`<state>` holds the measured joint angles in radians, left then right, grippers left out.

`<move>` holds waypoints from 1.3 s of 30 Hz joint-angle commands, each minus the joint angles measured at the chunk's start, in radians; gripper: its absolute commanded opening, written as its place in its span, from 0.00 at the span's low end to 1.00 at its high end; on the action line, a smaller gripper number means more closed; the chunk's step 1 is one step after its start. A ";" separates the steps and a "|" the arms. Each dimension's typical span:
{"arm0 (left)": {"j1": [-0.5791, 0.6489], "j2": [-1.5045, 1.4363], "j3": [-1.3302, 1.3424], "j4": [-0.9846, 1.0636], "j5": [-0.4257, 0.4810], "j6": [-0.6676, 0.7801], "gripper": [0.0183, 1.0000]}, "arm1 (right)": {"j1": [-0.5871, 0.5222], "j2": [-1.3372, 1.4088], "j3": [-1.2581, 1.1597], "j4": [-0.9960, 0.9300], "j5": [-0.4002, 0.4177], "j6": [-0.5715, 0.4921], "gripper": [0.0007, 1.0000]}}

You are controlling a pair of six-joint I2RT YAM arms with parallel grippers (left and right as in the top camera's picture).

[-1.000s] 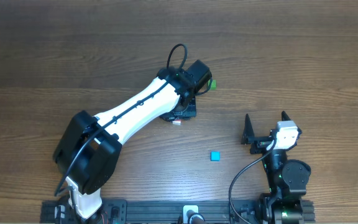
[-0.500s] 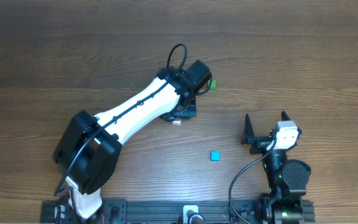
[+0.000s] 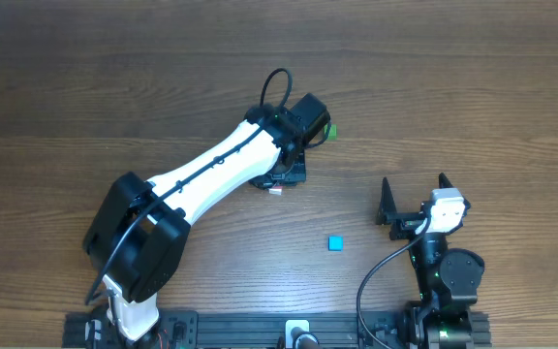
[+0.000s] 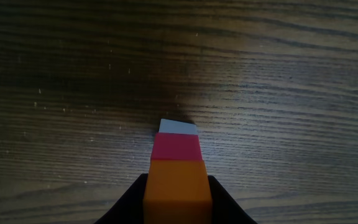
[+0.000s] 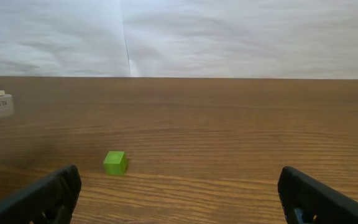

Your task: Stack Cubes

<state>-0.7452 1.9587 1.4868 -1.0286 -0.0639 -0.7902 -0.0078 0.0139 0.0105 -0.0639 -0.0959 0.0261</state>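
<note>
The orange cube [image 4: 177, 194] sits on top of a red cube [image 4: 176, 147], and below that a white cube [image 4: 179, 127] rests on the table [image 3: 66, 97]. In the left wrist view the three line up as one column, each edge close to flush with the next. The stack stands near the middle of the table, under the left gripper [image 3: 281, 177], where a sliver of red and white shows at the gripper's lower edge in the top view.

On every side of the stack there is bare wood. The green cube [image 3: 331, 130] lies by itself just beside the wrist of the left arm [image 3: 211, 170], on the side toward the right arm and apart from the stack. The blue cube [image 3: 335, 242] lies alone on open table nearer the arms' bases, well apart from the stack and from both grippers. The far half of the table and its whole left side are open wood. In the right wrist view the wood runs to a far edge, with a white wall [image 5: 229, 37] behind it.

The left gripper's fingers [image 4: 126, 205] stand narrow, one against each side of the orange cube, so that they clasp it. They touch neither the red nor the white cube.

The right gripper [image 3: 414, 182] is near its own base, well to the right of the stack, with its jaws spread wide and nothing between them. The green cube is far ahead of it.
</note>
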 commanded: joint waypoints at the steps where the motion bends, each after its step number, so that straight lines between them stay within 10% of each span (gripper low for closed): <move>1: -0.004 0.021 0.017 0.001 -0.013 -0.003 0.15 | -0.006 -0.007 -0.005 -0.003 -0.008 0.002 0.99; 14: -0.004 0.035 0.017 0.001 -0.013 -0.004 0.29 | -0.006 -0.007 -0.005 -0.003 -0.008 0.002 0.99; 28: -0.004 0.012 0.017 0.005 -0.013 -0.004 0.96 | -0.006 -0.007 -0.005 -0.003 -0.008 0.002 0.99; 39: 0.050 -0.413 0.017 0.114 -0.266 0.026 0.95 | -0.006 -0.007 -0.005 -0.003 -0.008 0.002 0.99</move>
<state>-0.7361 1.6939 1.4899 -0.9237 -0.2081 -0.7929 -0.0078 0.0139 0.0105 -0.0643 -0.0963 0.0257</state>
